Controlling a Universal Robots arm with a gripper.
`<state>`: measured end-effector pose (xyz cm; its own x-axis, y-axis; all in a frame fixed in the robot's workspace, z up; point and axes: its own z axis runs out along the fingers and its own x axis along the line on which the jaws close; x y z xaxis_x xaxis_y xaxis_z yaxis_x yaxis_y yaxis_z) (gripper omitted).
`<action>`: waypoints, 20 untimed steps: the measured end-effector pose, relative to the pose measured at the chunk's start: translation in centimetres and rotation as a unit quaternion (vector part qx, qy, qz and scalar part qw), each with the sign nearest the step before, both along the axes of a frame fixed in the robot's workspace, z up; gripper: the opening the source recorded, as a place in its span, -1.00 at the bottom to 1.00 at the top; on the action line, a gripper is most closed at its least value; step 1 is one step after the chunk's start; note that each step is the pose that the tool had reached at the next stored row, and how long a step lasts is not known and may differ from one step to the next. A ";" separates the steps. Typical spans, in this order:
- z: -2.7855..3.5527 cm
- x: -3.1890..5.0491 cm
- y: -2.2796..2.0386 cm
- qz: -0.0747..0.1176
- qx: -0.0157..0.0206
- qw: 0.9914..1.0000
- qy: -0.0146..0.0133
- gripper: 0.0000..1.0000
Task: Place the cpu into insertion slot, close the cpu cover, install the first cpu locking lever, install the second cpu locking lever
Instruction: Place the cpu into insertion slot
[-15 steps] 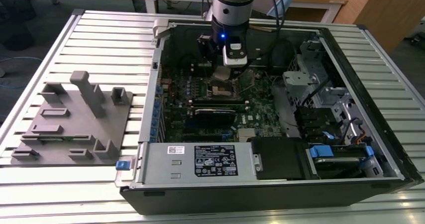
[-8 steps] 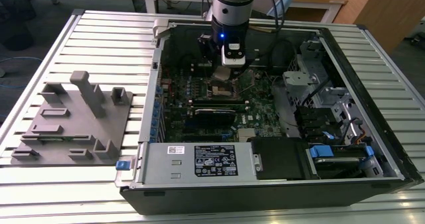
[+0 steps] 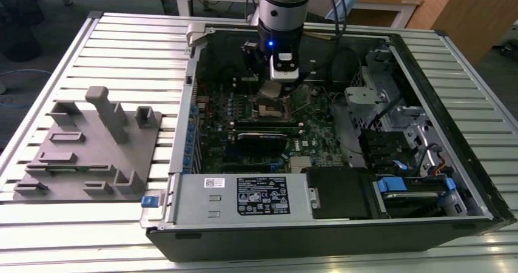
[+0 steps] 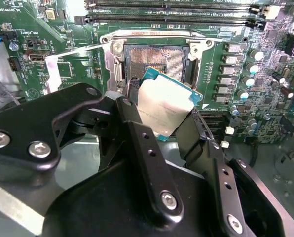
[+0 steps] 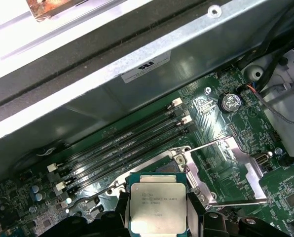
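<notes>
A slatted metal tabletop (image 3: pixel 121 36) carries an opened computer case (image 3: pixel 324 236), its green motherboard (image 3: pixel 218 103) exposed, as a Universal Robots arm (image 3: pixel 285 6) reaches down into it. A grey fixture block (image 3: pixel 89 151) sits on the slats at the exterior view's left, well apart from the work.

The black tool (image 4: pixel 162 111) is clamped on the cpu (image 4: pixel 164 106), one finger on each of two opposite edges, with the dull silver top facing the second wrist view. The chip hangs close over the insertion slot (image 4: pixel 154 57), whose golden-brown contact field lies bare and unfilled. The cpu cover (image 5: pixel 255 180) stands swung open to one side of the socket.

By the look of it, the first step is in hand: the chip is carried to the socket but not seated. Seating it calls for the chip to be level and squared with the dark rim before the grip is let go, since it appears tilted in the second wrist view.

Print is plentiful. Small lines of lettering mark the chip's top in the first wrist view, a white label (image 5: pixel 147 66) sits on the case wall, and a black-and-white label (image 3: pixel 263 195) covers the power supply.
</notes>
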<state>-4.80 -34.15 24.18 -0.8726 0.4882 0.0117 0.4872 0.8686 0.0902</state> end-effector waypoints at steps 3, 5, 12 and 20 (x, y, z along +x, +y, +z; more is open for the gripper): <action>0.00 0.00 0.00 -0.008 0.000 1.000 0.000 0.08; 0.00 0.00 0.00 -0.009 0.000 1.000 0.000 0.08; -0.01 0.00 0.00 -0.014 0.000 1.000 0.000 0.08; -0.03 0.00 0.00 -0.026 0.000 1.000 0.000 0.08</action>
